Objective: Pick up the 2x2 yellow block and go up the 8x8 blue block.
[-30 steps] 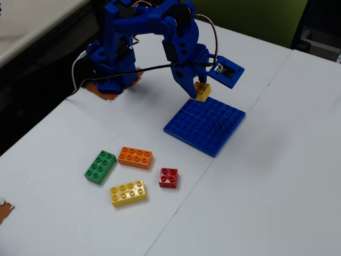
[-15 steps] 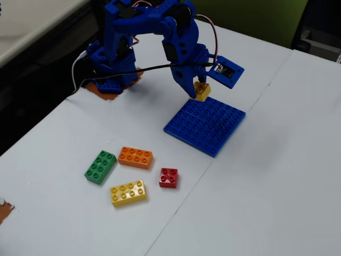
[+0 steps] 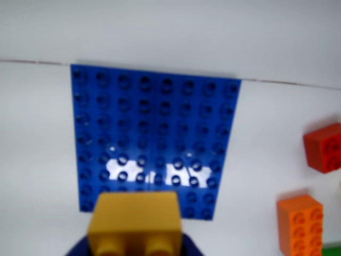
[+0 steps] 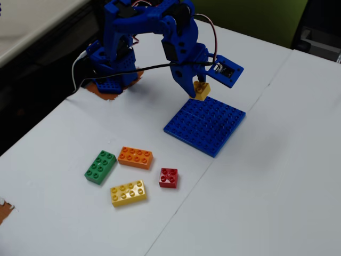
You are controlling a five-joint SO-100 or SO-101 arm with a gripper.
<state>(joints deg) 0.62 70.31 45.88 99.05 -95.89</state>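
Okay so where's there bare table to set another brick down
Free: the white table right of the blue baseplate, and the near-right corner. Crowded: the near-left cluster around the red brick, and beside the arm's base.

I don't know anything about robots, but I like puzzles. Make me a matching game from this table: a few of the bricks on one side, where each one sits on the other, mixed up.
Things:
1. small yellow brick
2. blue baseplate
3. green brick
4. red brick

Places, as the fixed view shows them:
A. lying flat on the table, under the gripper
B. farthest left of the loose bricks
C. held in the gripper, above the baseplate's far edge
D. on the table, right of the long yellow brick

Pairs: 1-C, 2-A, 3-B, 4-D
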